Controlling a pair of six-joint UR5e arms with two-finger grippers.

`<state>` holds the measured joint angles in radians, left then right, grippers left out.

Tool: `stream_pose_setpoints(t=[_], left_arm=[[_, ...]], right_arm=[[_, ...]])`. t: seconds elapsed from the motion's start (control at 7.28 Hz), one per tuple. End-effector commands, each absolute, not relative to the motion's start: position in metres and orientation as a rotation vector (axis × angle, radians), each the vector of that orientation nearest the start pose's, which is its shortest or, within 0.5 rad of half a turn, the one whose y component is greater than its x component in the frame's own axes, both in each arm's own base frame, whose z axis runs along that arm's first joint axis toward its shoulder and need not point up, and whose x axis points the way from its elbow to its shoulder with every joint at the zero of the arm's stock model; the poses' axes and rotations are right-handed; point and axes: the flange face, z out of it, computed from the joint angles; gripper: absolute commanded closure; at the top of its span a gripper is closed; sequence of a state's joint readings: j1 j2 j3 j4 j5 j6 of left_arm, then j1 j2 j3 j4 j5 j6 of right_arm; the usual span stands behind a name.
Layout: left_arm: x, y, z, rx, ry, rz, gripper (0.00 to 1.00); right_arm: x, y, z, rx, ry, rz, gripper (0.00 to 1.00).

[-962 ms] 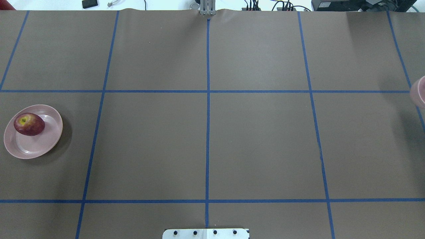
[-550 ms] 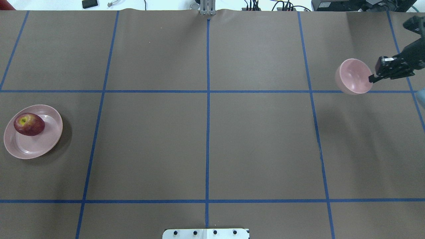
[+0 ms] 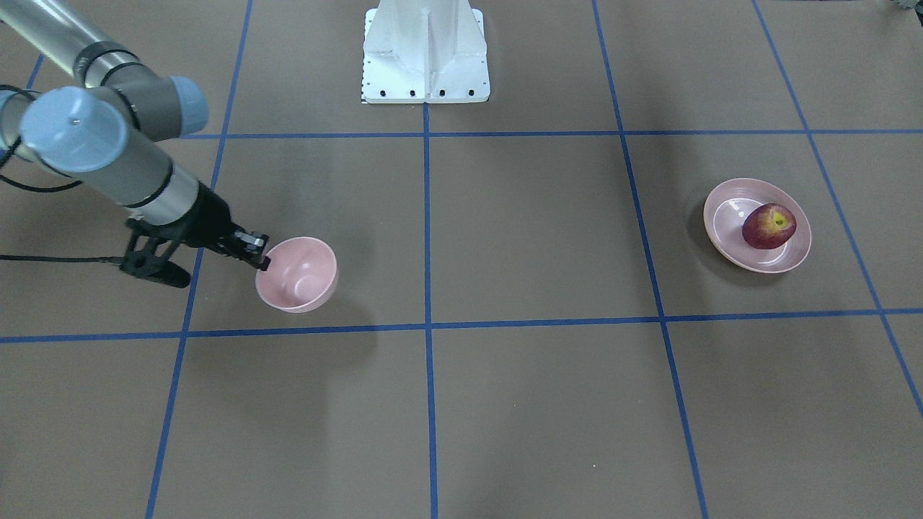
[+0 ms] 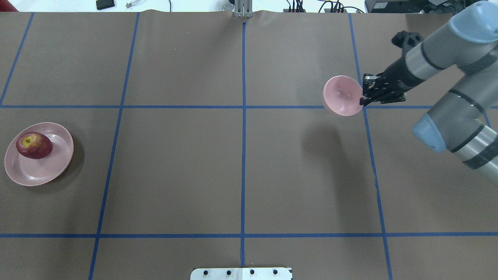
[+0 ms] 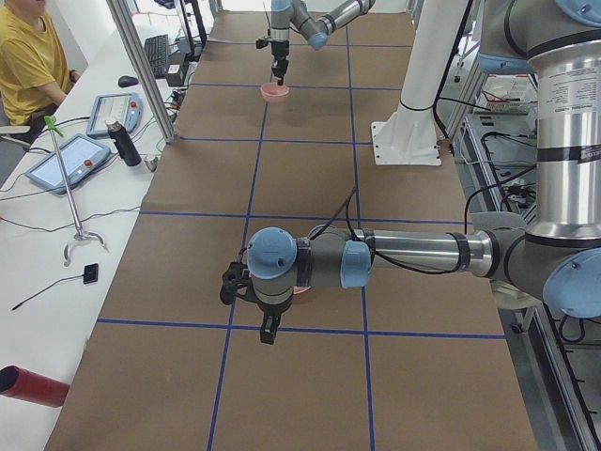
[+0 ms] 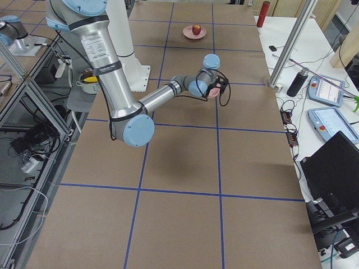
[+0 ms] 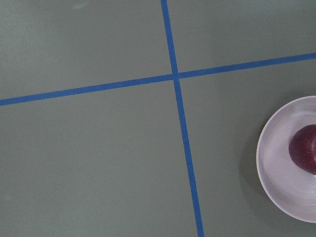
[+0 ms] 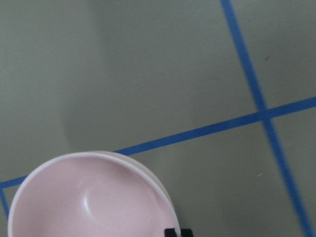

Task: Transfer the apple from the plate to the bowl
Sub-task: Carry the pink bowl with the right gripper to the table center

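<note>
Carried nearer the plate (image 4: 42,173) than half a second ago, your bowl (image 4: 342,95) hangs above the table (image 4: 175,167) in the overhead view, the jaws of the right gripper (image 4: 363,100) clenched on its rim; the apple (image 4: 34,145) rests on the plate. From the left end, the left gripper (image 5: 268,332) hovers near the plate; you cannot tell how its jaws stand.

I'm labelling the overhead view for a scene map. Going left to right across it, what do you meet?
The plate with the apple on it → the bowl → the right gripper, clamped on the bowl's rim → the right arm.
</note>
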<state>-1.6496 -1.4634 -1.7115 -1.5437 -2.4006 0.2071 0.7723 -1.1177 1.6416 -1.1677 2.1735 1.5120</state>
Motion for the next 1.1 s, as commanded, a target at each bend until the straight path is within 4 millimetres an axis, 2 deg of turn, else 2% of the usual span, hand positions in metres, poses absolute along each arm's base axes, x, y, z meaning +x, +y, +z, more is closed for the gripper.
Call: stream_pose_setpoints(t=[0.0, 0.14, 0.41, 0.55, 0.69, 0.82, 0.96], left_arm=[[-0.095, -0.44, 0.639, 0.122, 0.821, 0.123, 0.02], [-0.095, -0.44, 0.64, 0.121, 0.822, 0.123, 0.02], [-0.095, -0.44, 0.64, 0.121, 0.822, 0.123, 0.02], [-0.095, -0.44, 0.64, 0.121, 0.822, 0.123, 0.02], [-0.095, -0.44, 0.64, 0.121, 0.822, 0.123, 0.02], [-0.095, -0.44, 0.641, 0.12, 0.822, 0.122, 0.02], [-0.095, -0.44, 0.64, 0.121, 0.822, 0.123, 0.02]], right_arm=[[-0.526, -0.456, 0.248, -0.155, -1.065, 0.458, 1.0], [-0.555, -0.445, 0.239, -0.146, -1.047, 0.466, 1.0], [-0.566, -0.44, 0.235, -0.148, -1.034, 0.464, 1.0], [-0.567, -0.438, 0.239, -0.15, -1.029, 0.462, 0.91], [-0.566, -0.437, 0.243, -0.147, -1.025, 0.459, 0.48], [-0.563, -0.439, 0.242, -0.123, -1.021, 0.467, 0.0], [-0.551, -0.452, 0.24, -0.104, -1.026, 0.479, 0.0]])
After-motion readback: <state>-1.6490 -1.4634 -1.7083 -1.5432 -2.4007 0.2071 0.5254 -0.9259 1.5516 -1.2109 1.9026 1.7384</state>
